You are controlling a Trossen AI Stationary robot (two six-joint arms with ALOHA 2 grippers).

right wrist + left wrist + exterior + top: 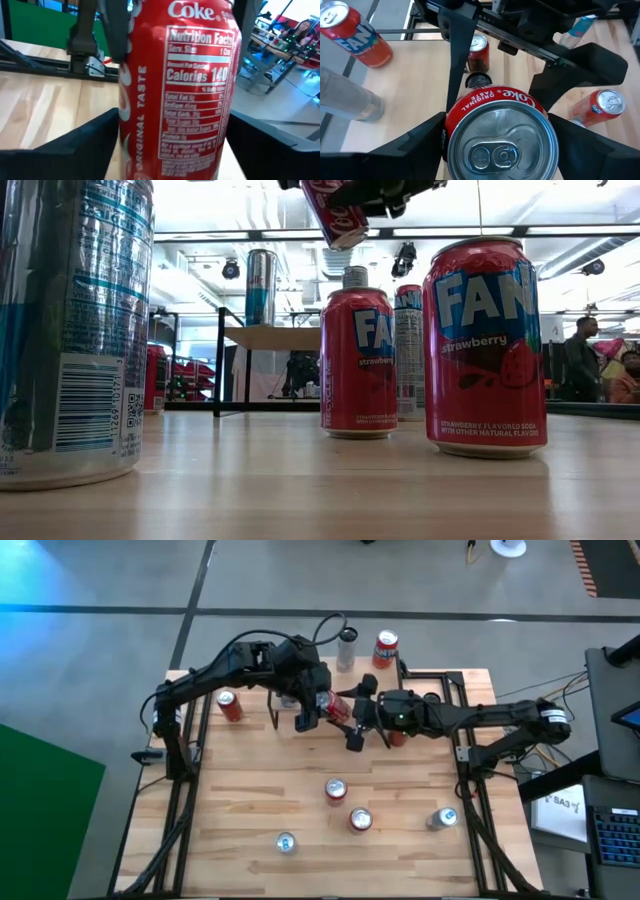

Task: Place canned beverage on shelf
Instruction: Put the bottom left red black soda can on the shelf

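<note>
From above, the left gripper (312, 712) and right gripper (352, 716) meet over the bench's (250, 800) far middle, a red Coke can (334, 706) between them. At bench level, the can (335, 210) hangs tilted above the shelf (272, 336). The left wrist view shows its fingers (425, 135) clamped on the can (500, 135). The right wrist view shows its fingers (75, 142) apart, flanking it (180, 85).

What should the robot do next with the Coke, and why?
Probably close the right gripper on the can. The left gripper clamps the Coke can in mid-air, so the right one could take it over for the shelf.
</note>
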